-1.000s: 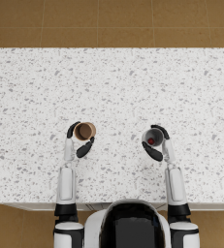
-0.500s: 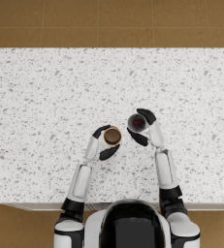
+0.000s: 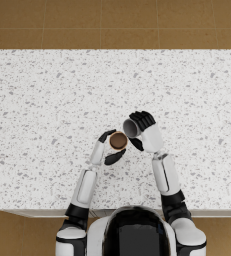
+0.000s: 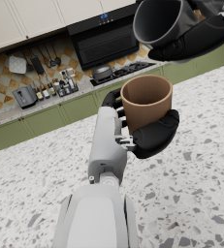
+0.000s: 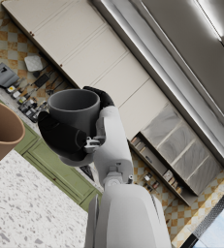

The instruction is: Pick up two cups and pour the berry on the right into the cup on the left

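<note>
Speckled white counter [image 3: 47, 100] lies under both arms; since a second ago I have brought the two cups from well apart to the middle; pouring is under way, I judge. My right hand [image 3: 144, 131] grips the grey cup [image 3: 130, 128], tipped toward and just above the brown cup [image 3: 118, 141]; my left hand [image 3: 107, 147] clasps that one upright; the berry I cannot see.
</note>
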You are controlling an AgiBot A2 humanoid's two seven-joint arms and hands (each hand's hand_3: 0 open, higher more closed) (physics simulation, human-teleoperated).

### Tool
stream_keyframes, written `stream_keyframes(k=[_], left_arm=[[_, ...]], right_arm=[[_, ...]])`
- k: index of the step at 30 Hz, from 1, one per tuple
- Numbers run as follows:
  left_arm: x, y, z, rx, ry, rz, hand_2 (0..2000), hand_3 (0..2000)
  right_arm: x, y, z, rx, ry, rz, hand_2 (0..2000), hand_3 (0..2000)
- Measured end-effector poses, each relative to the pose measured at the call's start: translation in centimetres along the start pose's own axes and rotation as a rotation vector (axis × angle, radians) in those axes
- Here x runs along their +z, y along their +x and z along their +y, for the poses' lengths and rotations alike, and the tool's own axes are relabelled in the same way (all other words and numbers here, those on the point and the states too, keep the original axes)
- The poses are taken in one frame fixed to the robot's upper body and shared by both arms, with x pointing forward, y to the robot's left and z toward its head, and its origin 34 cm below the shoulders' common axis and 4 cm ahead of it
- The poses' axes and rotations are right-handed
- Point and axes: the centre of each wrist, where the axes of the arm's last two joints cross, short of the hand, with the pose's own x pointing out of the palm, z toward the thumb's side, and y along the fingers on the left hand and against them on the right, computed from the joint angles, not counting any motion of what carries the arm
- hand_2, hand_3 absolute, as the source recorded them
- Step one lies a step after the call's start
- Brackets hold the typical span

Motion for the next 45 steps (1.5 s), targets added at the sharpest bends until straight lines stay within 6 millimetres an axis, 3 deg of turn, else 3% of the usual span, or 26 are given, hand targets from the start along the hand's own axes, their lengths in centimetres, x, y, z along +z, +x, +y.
stream_keyframes(k=[12,13,30,45], left_arm=[[-0.5,0.4,0.5,0.001,-0.024,-0.018,2000,1280],[-0.6,0.4,0.5,0.001,-0.027,-0.019,2000,1280],[-0.8,0.8,0.7,0.004,-0.038,-0.039,2000,1280],[-0.3,0.5,0.4,0.022,-0.018,-0.045,2000,1280]], right_arm=[[2.8,-0.4,-0.1,-0.040,-0.063,0.371,2000,1280],[3.4,-0.6,-0.3,-0.016,-0.137,0.478,2000,1280],[4.1,-0.3,0.5,-0.076,-0.110,0.995,2000,1280],[3.7,-0.3,1.1,-0.071,-0.080,1.064,2000,1280]])
